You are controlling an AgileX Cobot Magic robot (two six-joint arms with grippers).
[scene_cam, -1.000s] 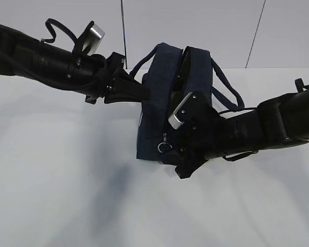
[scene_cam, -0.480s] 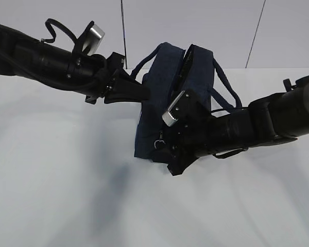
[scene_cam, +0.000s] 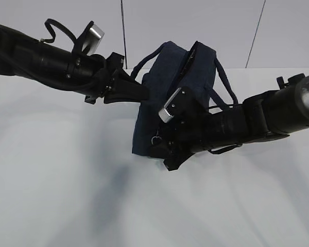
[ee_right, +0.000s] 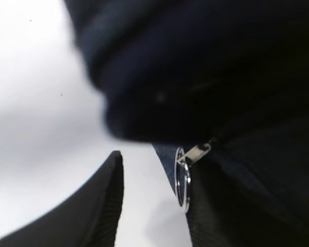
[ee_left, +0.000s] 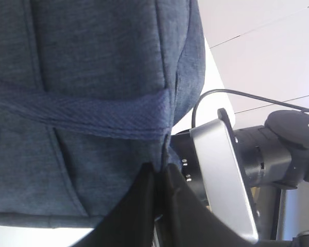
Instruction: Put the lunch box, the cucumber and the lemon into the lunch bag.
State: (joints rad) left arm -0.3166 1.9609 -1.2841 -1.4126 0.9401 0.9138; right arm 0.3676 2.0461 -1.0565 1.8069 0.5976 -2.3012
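The navy lunch bag [scene_cam: 165, 82] stands at mid table, leaning right, with its handles up. My left gripper [scene_cam: 146, 92] is shut on the bag's fabric at its left side; in the left wrist view its jaws [ee_left: 159, 172] pinch a fold below the handle strap [ee_left: 92, 118]. My right gripper [scene_cam: 159, 150] is open at the bag's lower front. The silver ring pull [ee_right: 182, 177] hangs against the right finger, and the other finger [ee_right: 105, 206] is apart from it. The ring pull also shows in the exterior view [scene_cam: 155, 140]. The lunch box, cucumber and lemon are out of view.
The white table [scene_cam: 67, 195] lies around the bag, with a white wall behind. Both black arms reach in from the sides and cast shadows on the table's front left. The right arm's camera housing [ee_left: 221, 175] sits close to the left gripper.
My right gripper has moved left and slightly up along the bag's front, and the ring pull has moved with it. The bag leans more to the right and its top gap has narrowed. The left arm is still.
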